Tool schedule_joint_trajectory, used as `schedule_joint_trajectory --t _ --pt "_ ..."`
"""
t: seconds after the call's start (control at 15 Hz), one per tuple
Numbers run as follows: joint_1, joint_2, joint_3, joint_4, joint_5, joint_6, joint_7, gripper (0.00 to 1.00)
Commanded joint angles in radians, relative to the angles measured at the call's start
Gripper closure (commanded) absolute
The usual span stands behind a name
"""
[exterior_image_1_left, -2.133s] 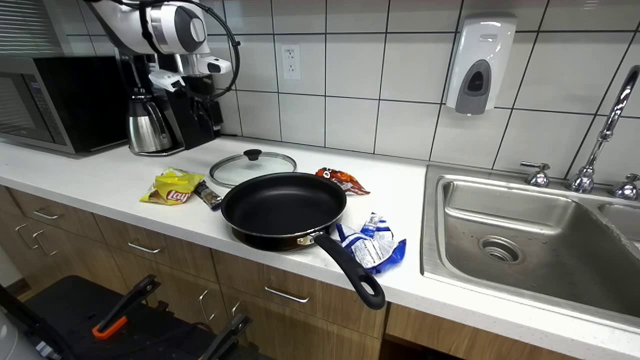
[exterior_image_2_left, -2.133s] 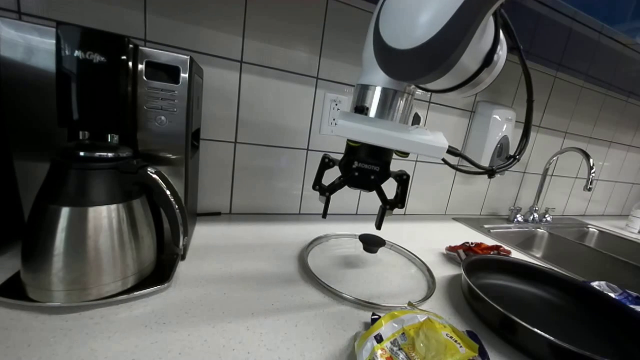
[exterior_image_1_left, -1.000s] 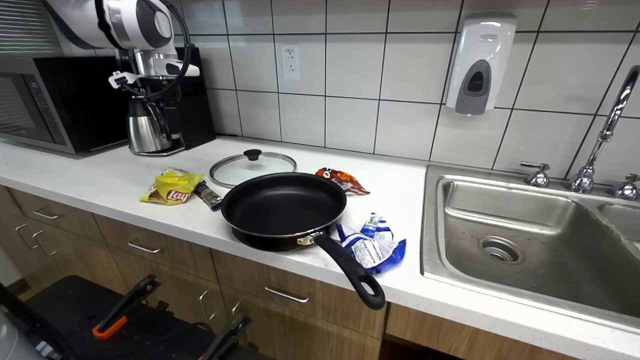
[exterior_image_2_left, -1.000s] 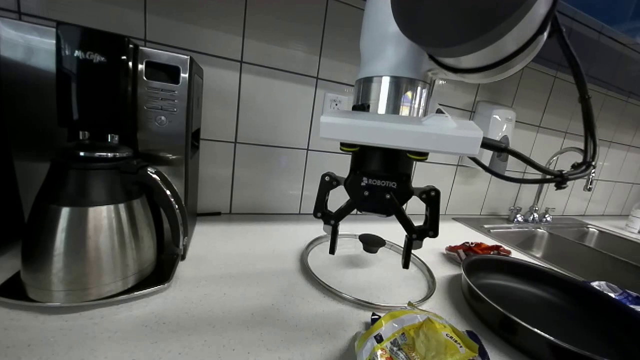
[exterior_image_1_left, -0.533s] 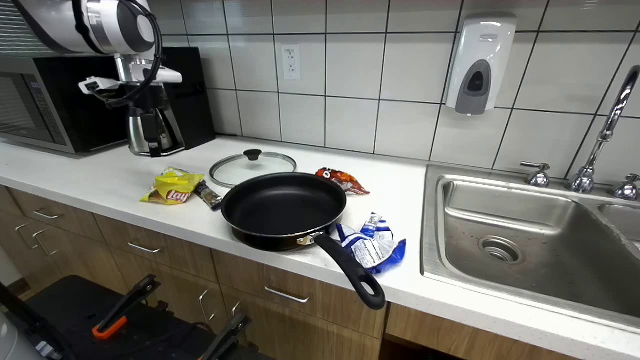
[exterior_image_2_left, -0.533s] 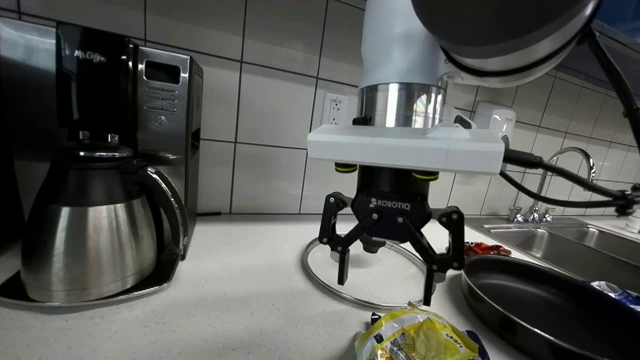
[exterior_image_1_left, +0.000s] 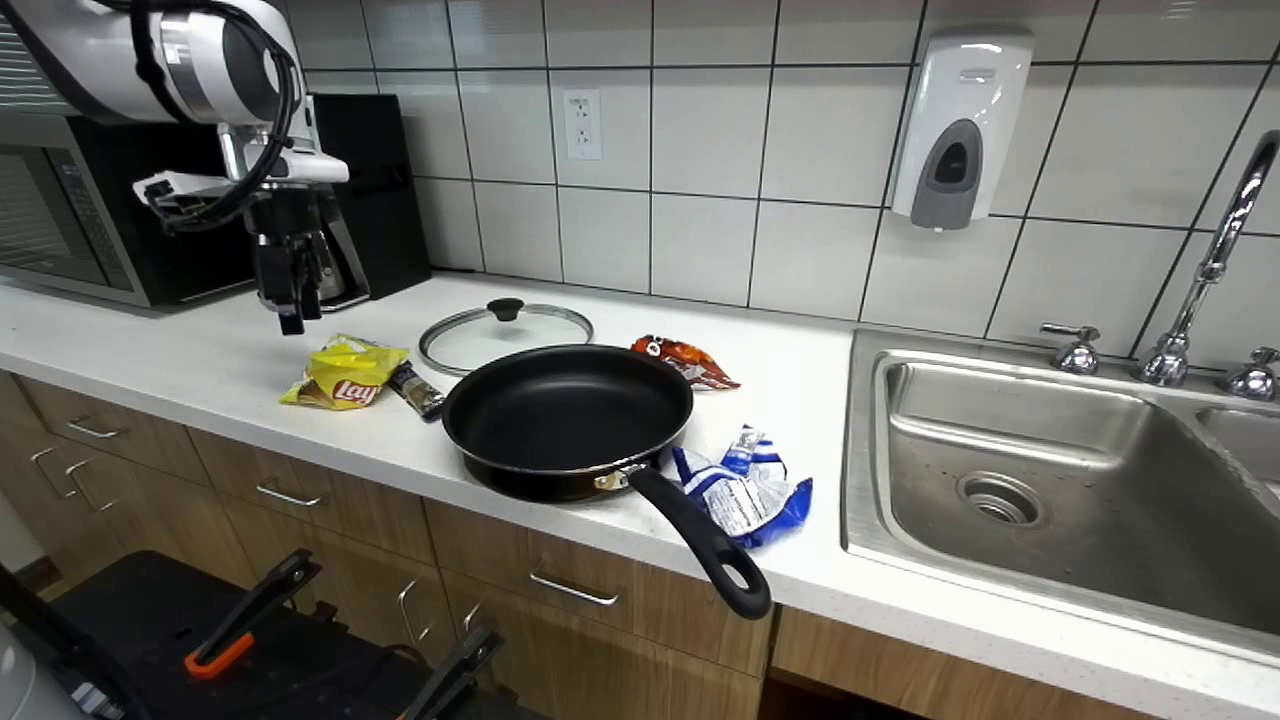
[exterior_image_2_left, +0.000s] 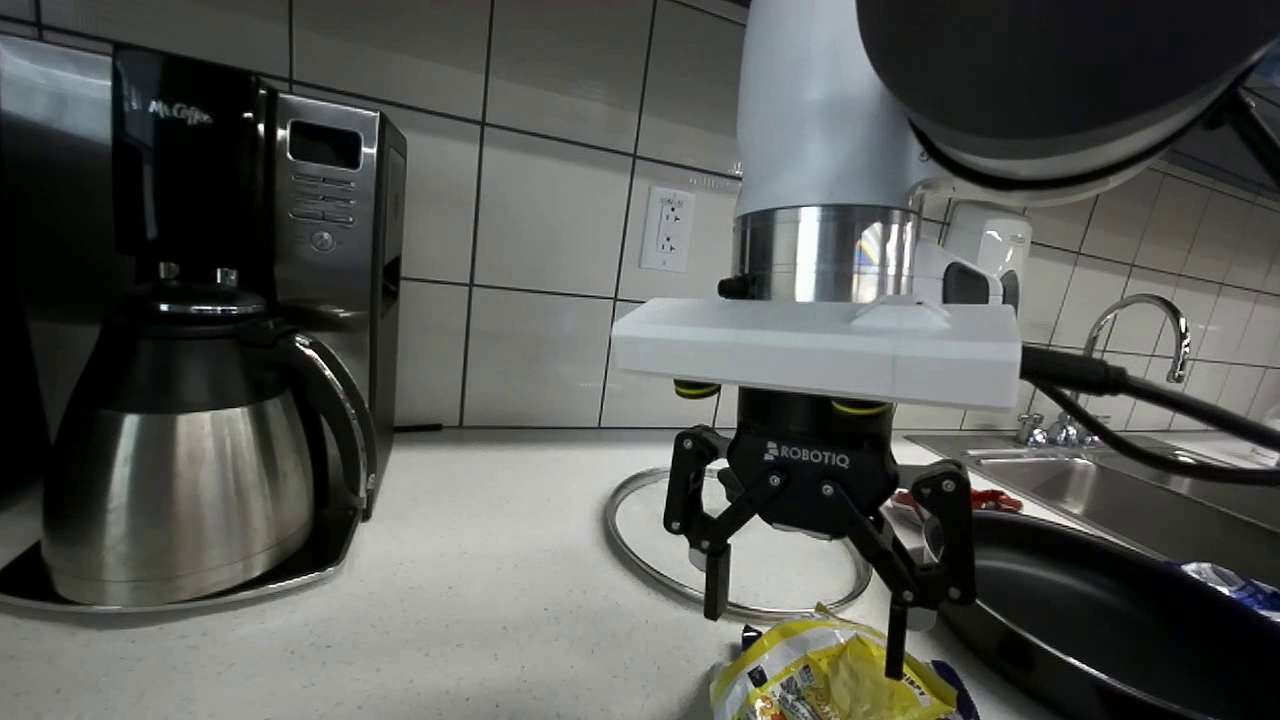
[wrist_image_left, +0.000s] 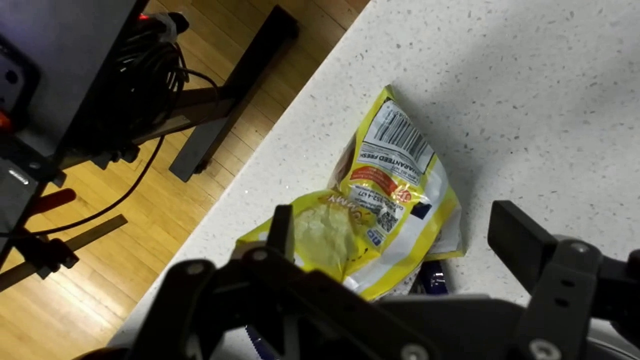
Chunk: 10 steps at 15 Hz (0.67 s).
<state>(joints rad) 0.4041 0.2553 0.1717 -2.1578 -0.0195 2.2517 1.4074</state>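
There was one gripper (exterior_image_2_left: 806, 638) with two fingers (exterior_image_2_left: 717, 585). One yellow packet (wrist_image_left: 370, 210), one red packet (exterior_image_1_left: 688, 363), one blue packet (exterior_image_1_left: 745, 495) and one dark packet (exterior_image_1_left: 415, 390) made four. There was one pan (exterior_image_1_left: 568, 410) with one handle (exterior_image_1_left: 700, 537) and one lid (exterior_image_1_left: 503, 344) with one knob (exterior_image_1_left: 505, 309). One sink (exterior_image_1_left: 862, 450) had two basins (exterior_image_1_left: 1060, 545), one faucet (exterior_image_1_left: 1211, 271) and two taps (exterior_image_1_left: 1077, 354). One microwave (exterior_image_1_left: 118, 215) and one coffee maker (exterior_image_2_left: 328, 235) with one carafe (exterior_image_2_left: 180, 490) were there. There were two clamps (exterior_image_1_left: 255, 608), one dispenser (exterior_image_1_left: 966, 120) and one outlet (exterior_image_1_left: 582, 124) with two sockets (exterior_image_2_left: 670, 214).

Lay's bag (exterior_image_1_left: 345, 376) left of pan (exterior_image_1_left: 568, 412)
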Motion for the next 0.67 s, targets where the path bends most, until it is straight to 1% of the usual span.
schedule_joint_trajectory --t 0.0,0.27,0.6 --pt "-0.013 -0.005 0.005 -0.003 -0.01 0.022 0.053 0.0" --pt "-0.017 0.019 -0.007 0.01 -0.025 0.03 0.084 0.0" --pt "-0.018 0.06 -0.02 0.048 -0.035 0.025 0.092 0.0"
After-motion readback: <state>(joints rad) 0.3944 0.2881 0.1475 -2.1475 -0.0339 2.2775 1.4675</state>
